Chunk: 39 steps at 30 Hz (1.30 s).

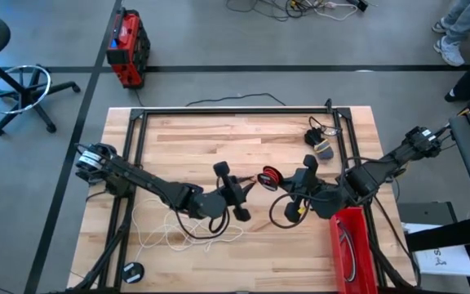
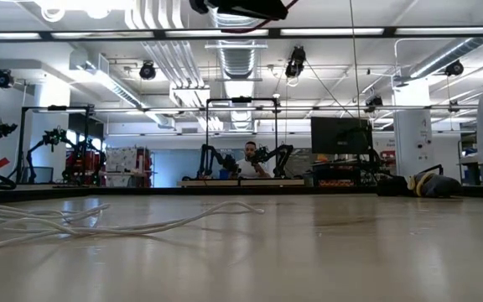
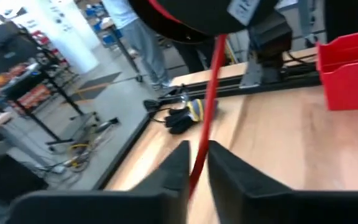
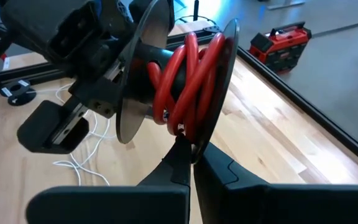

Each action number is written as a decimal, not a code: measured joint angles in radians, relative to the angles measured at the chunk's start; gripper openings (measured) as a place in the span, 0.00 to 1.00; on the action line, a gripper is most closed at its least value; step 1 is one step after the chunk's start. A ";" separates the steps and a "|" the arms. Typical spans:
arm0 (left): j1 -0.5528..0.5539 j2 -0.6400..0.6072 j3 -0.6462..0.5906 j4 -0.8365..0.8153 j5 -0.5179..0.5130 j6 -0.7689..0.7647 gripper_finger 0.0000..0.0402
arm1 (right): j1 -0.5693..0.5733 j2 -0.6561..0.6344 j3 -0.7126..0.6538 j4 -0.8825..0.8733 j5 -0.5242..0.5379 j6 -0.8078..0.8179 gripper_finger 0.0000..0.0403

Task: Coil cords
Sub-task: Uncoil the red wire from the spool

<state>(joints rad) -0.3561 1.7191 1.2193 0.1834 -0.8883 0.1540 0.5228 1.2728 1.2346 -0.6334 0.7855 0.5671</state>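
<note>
the thin red cord (image 4: 188,81) is partly wound on a dark flanged spool, mid-table, held up between the arms. the left hand (image 3: 194,165) pinches its free strand; the right hand (image 4: 188,158) pinches the coil's edge. beside the spool, the loose white cord (image 1: 170,237) lies uncoiled, so most work remains.

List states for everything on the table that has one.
red cord: partly wound on spool, one strand runs to left hand
spool: held off the table
white cord: loose, uncoiled on table
black cord: loose loop on table
left hand: shut on red cord
right hand: shut on spool rim
</note>
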 joint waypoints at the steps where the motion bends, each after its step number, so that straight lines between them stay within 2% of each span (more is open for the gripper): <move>1: 0.000 0.000 -0.001 -0.001 0.010 -0.005 0.08 | 0.000 0.000 0.000 0.001 0.000 0.000 0.00; 3: 0.000 0.000 -0.001 -0.001 0.040 -0.016 0.02 | 0.000 0.000 0.000 0.002 0.000 -0.001 0.00; 14: -0.037 0.001 0.038 0.044 0.311 -0.042 0.01 | -0.063 0.007 -0.015 -0.021 0.000 -0.018 0.00; 18: -0.045 0.001 0.069 0.077 0.374 -0.042 0.00 | -0.083 0.038 -0.019 -0.027 -0.012 -0.028 0.00; 21: -0.048 -0.001 0.086 0.075 0.370 -0.045 0.00 | -0.089 0.073 -0.019 -0.031 -0.052 -0.036 0.00; 25: -0.051 -0.040 0.094 -0.005 0.270 -0.052 0.00 | -0.078 0.113 -0.020 -0.046 -0.136 -0.043 0.00; 29: -0.054 -0.120 0.078 -0.203 0.073 -0.130 0.00 | -0.042 0.116 -0.020 -0.050 -0.219 -0.043 0.00; 32: -0.053 -0.161 0.066 -0.421 -0.005 -0.281 0.00 | -0.005 0.096 -0.020 -0.049 -0.240 -0.043 0.00; 34: -0.050 -0.174 0.048 -0.526 -0.011 -0.385 0.00 | 0.015 0.072 -0.017 -0.050 -0.239 -0.044 0.00; 36: -0.050 -0.178 0.010 -0.543 0.002 -0.460 0.00 | 0.030 0.048 -0.005 -0.038 -0.236 -0.053 0.00; 39: -0.050 -0.172 -0.073 -0.467 0.123 -0.512 0.00 | 0.036 0.016 0.023 -0.038 -0.180 -0.084 0.00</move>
<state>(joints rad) -0.4057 1.5474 1.1466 -0.2831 -0.7651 -0.3578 0.5591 1.2887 1.2579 -0.6715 0.6050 0.4830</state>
